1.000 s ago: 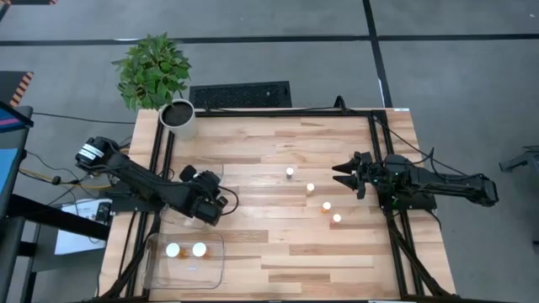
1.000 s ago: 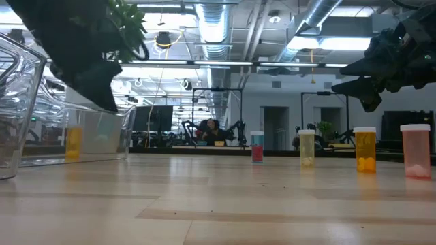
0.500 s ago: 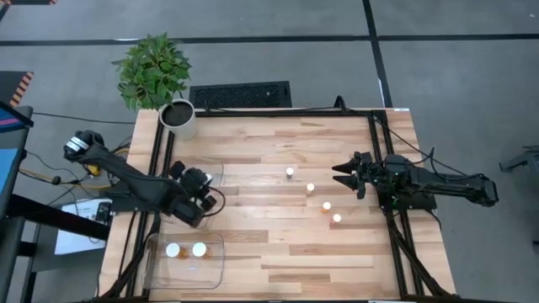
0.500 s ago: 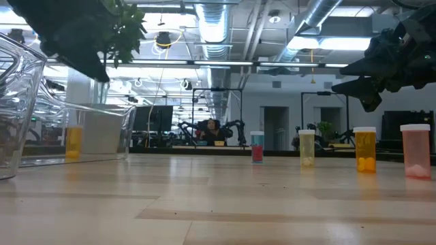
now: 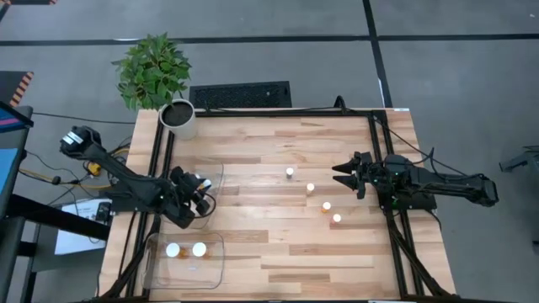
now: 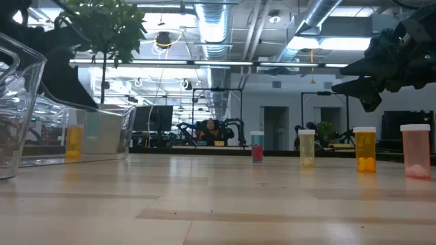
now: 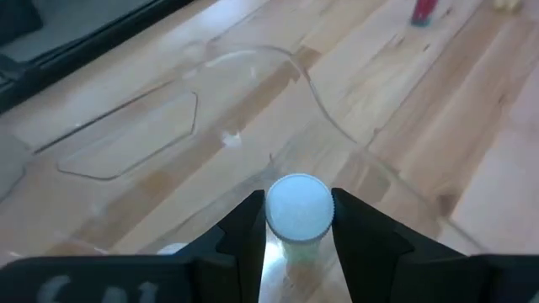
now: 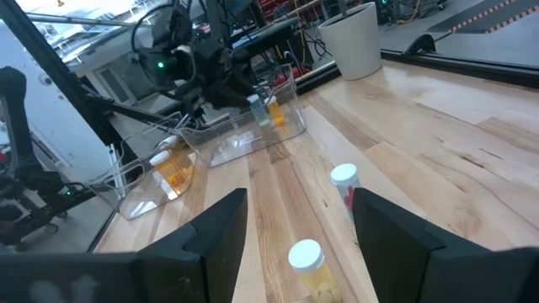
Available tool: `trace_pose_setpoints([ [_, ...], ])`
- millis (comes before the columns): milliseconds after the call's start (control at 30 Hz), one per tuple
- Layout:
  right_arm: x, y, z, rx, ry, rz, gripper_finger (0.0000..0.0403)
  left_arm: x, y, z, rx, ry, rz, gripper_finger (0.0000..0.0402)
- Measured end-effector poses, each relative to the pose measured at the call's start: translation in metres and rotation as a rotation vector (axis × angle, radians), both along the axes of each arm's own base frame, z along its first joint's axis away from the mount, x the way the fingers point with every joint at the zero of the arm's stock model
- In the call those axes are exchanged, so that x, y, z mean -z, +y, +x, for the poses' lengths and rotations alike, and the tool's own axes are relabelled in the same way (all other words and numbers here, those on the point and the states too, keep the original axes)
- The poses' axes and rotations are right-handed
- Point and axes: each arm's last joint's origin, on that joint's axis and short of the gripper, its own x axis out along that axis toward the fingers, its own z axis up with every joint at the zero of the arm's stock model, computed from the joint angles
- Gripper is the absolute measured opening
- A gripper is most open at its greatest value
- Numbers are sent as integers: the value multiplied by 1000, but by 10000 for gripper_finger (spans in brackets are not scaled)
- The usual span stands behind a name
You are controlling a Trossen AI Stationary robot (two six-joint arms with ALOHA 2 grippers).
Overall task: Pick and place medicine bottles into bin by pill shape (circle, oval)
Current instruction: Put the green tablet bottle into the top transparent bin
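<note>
Pale wooden planks make up the table, and at its near left corner sits a clear plastic bin with two small white-capped amber bottles inside. Just beyond it, the left gripper hovers over a second clear plastic bin, its two dark fingers pinched tight on a white-capped pale blue-green pill bottle, held cap-up above that bin's floor. Across the table's middle, four more white-capped medicine bottles stand upright in a loose diagonal line, well apart from the bins; in the low view the nearest one holds pink pills, the next orange ones. Over on the right, the right gripper hangs above the table edge near those four, jaws spread wide and holding nothing. At the far left corner stands a white pot with a leafy green plant.
</note>
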Motion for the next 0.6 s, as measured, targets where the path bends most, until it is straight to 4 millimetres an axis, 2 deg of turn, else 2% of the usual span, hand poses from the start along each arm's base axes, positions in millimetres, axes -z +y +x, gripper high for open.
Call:
trace_pose_setpoints([
  [233, 0, 0, 0, 0, 0, -3, 225, 8, 0, 1, -4, 32, 67, 112],
  [600, 0, 0, 0, -1, 1, -9, 225, 28, -11, 17, 9, 78, 37, 111],
])
